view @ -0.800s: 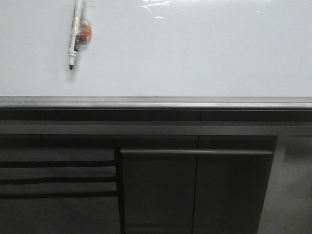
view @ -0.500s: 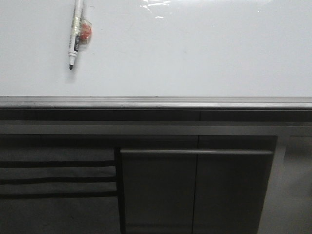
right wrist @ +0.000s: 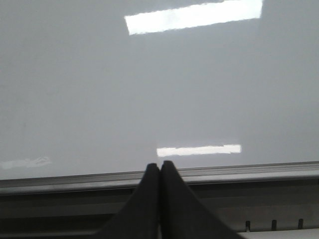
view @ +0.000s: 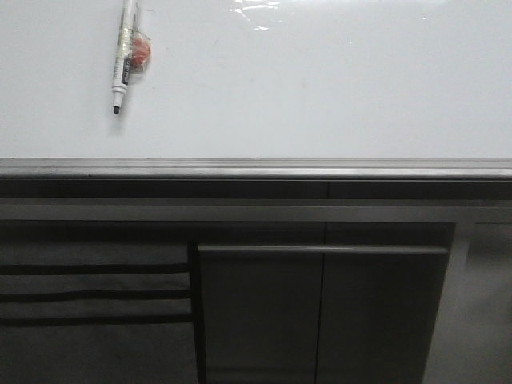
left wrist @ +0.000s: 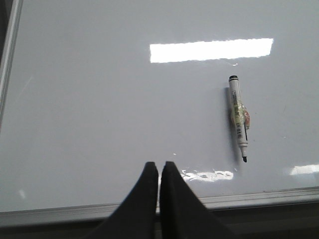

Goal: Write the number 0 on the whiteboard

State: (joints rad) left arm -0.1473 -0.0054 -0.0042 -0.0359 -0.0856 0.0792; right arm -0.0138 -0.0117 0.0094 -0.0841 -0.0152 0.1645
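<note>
The whiteboard (view: 320,88) lies flat and bare, with no number 0 on it in any view. A white marker pen (view: 124,56) with an uncapped black tip lies on the board at the far left, tip toward the near rim. In the left wrist view the pen (left wrist: 238,115) rests off to one side of my left gripper (left wrist: 159,165), which is shut and empty over the board's near edge. My right gripper (right wrist: 160,165) is shut too, holding nothing, above the grey rim (right wrist: 239,172). Neither gripper shows in the front view.
A grey metal rim (view: 256,166) borders the board's near edge. Below it are dark grey cabinet panels (view: 320,312) with a horizontal bar handle (view: 320,250). Ceiling lights reflect on the glossy board (left wrist: 212,50).
</note>
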